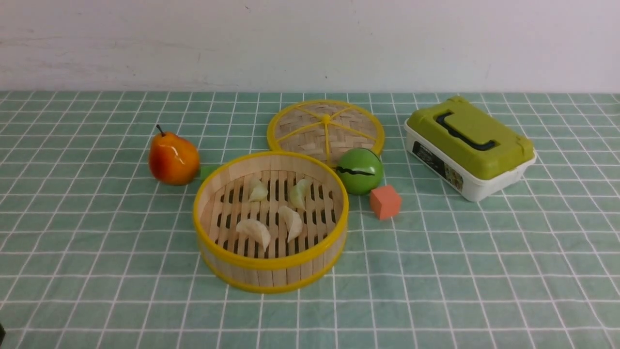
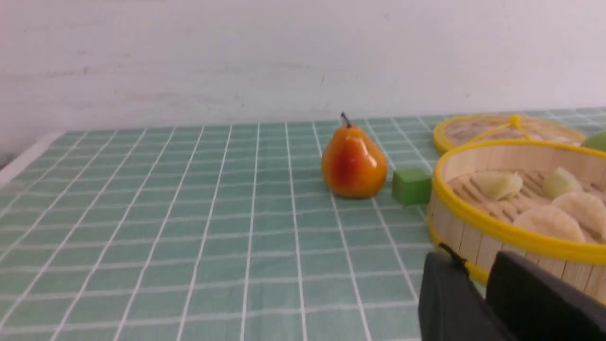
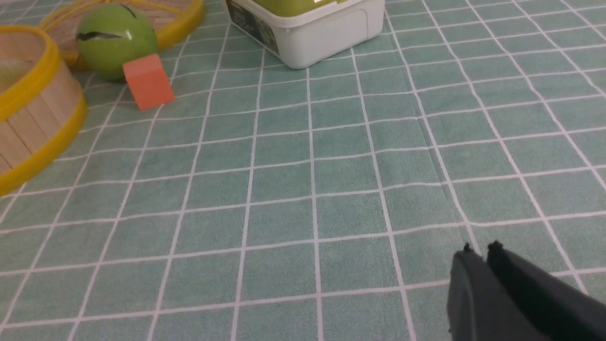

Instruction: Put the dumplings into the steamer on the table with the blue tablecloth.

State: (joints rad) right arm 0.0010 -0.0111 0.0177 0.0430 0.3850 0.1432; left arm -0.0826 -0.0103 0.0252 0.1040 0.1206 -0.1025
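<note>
We look across a desk (image 1: 97, 291) draped in a blue-green cloth (image 1: 436, 271) with a white grid. Only a bit of the left arm shows in the front view.

Nearest to us, each wrist view shows its own gripper low above the cloth. The left gripper (image 2: 478, 279) has its two dark fingers slightly apart, holding nothing, just beside the outer wall of the steamer (image 2: 473, 237). The right gripper (image 3: 480, 258) is closed and likewise empty, over bare cloth well apart from everything.

Next comes the steamer (image 1: 271, 264), near the middle of the desk, upright and uncovered. All four dumplings (image 1: 254, 230) lie on its slatted floor, two nearer us and two farther back, apart from one another.

Beyond it, at ten o'clock from the steamer, a pear (image 1: 173, 157) stands upright, with a small green cube (image 1: 208, 172) between pear and steamer. At two o'clock sits a green ball (image 1: 360, 170), with an orange cube (image 1: 385, 201) just in front of it.

At twelve o'clock the lid (image 1: 325, 130) lies flat, behind the ball.

Farthest right, at two o'clock, is a white box (image 1: 467, 148) with a green lid.
</note>
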